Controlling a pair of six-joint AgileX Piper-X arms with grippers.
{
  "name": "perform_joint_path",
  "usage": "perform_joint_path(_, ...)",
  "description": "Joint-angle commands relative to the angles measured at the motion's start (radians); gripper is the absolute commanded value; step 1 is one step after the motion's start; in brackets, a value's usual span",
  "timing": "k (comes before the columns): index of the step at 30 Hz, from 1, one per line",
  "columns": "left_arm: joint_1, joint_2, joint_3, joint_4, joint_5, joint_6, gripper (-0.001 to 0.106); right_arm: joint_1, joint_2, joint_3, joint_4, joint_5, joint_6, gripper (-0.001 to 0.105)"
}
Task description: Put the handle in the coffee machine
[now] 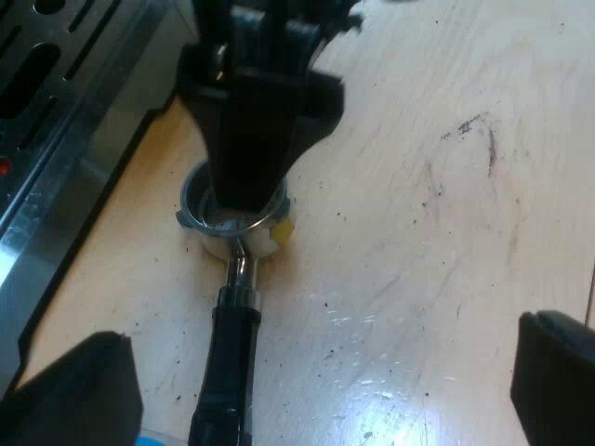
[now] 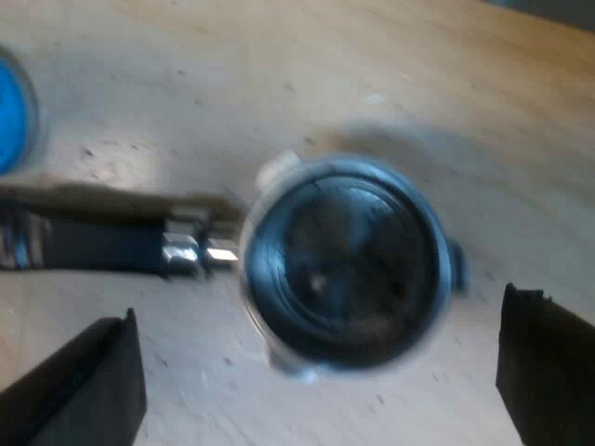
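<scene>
**Holder on the bench before pick-up.** The holder [image 1: 232, 218] lies flat on the wooden bench [image 1: 418, 186], basket upward, just beside the coffee machine [image 1: 56, 121]. Its dark handle [image 1: 226, 372] runs from the basket towards the left hand [image 1: 321, 330].

The right hand [image 2: 316, 311] is poised directly over the basket, with its fingers [image 2: 84, 381] spread wide and grasping nothing. The left hand is likewise released and hovers near the handle. A blue object [image 2: 9, 111] rests on the bench near the handle; it may be the tamper, but it is too blurred to be sure.

The step in hand, as judged, is taking up the holder before carrying it to the machine's front. To do this well:
- The grasp should sit square and centred, so the basket does not tip.
- The fingers should close firmly, since the metal rim is likely slick.
- The holder should rise level.
- The rim should meet the machine's socket straight before any turn.
</scene>
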Motion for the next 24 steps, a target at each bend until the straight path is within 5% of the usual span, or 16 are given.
perform_joint_path(1, 0.002, -0.003, -0.009, -0.006, 0.014, -0.015, 0.082, -0.003, 0.04, -0.049, -0.011, -0.009, -0.03, 0.079)
perform_joint_path(24, 0.002, -0.003, -0.009, 0.002, 0.014, -0.015, 0.082, -0.003, 0.19, -0.065, 0.012, -0.001, -0.064, 0.079)
